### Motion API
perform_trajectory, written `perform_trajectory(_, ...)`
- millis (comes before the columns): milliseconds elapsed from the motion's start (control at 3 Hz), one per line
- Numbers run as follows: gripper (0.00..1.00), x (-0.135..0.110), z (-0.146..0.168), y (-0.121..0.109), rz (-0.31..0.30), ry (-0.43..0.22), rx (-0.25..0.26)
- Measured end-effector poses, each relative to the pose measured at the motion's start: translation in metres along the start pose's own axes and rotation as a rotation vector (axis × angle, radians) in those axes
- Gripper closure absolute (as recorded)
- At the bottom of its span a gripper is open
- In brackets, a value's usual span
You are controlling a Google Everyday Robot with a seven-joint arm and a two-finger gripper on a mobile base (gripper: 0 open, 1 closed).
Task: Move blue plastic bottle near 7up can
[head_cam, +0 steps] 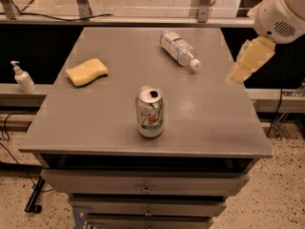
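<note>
The blue plastic bottle (178,47) was found lying at upper centre, well apart from the 7up can (150,111); nothing was judged done. The gripper (250,61) was held at upper right, fully open.

The blue plastic bottle (177,47), pale-labelled and white-capped, lay on its side at the table's (95,123) far side, cap pointing near-right. The 7up can (150,111) stood upright near the front centre, well apart. The tool (248,61) hung beyond the right edge.
</note>
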State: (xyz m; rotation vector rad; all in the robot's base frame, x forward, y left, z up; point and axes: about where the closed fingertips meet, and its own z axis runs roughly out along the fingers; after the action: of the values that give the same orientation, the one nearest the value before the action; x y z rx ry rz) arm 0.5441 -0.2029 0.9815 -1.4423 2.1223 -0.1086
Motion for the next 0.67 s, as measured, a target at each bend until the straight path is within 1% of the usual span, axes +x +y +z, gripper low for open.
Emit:
perform_trajectory(333,0.00,0.000,0.000,0.000,0.000,0.000,0.000)
perform_trajectory(667,0.00,-0.002,0.011,-0.011,0.074,-0.001,0.034)
